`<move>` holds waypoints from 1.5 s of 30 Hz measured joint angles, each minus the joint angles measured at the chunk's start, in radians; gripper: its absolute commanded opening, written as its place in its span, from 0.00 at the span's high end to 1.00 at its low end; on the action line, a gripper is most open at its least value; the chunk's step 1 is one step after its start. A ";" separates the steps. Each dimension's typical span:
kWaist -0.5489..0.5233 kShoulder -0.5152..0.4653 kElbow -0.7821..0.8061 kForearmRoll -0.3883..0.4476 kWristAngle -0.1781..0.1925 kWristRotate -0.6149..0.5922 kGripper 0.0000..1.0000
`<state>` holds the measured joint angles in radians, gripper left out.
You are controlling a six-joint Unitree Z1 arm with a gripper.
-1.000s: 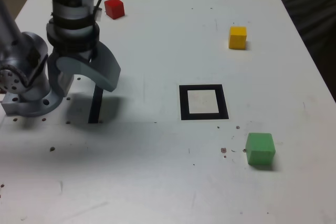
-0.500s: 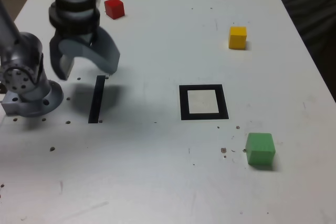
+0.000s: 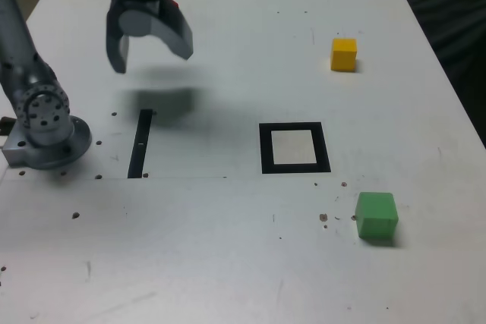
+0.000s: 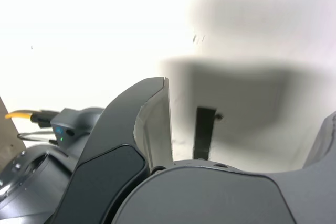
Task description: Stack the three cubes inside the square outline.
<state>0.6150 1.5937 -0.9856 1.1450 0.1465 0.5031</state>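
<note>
My gripper [image 3: 152, 58] hangs open and empty above the table at the exterior view's far left, its fingers [image 4: 155, 119] spread wide. The red cube [image 3: 173, 5] is almost wholly hidden behind it; only a sliver shows. The yellow cube [image 3: 343, 55] sits far right on the table. Near the front right lies the green cube [image 3: 377, 215]. The square outline [image 3: 294, 147], black with a pale centre, is at mid-table with nothing inside it. No cube appears in the wrist view.
A thin black strip [image 3: 140, 144] lies on the table below the gripper and is also in the wrist view [image 4: 205, 132]. The arm's grey base [image 3: 45, 123] stands at the left edge. Small dark specks dot the white table [image 3: 228, 248].
The gripper has risen and swung away from the black strip toward the far side of the table, now covering the red cube. The cubes and outline have not moved.
</note>
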 measured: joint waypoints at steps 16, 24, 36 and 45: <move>0.268 0.235 -0.342 0.112 0.012 0.108 0.00; 0.332 0.330 -0.454 0.132 -0.006 0.109 0.01; 0.443 0.399 -0.584 0.181 -0.018 0.083 0.01; 0.516 0.486 -0.650 0.205 -0.017 0.102 0.01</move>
<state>1.1311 2.0797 -1.6358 1.3502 0.1300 0.6056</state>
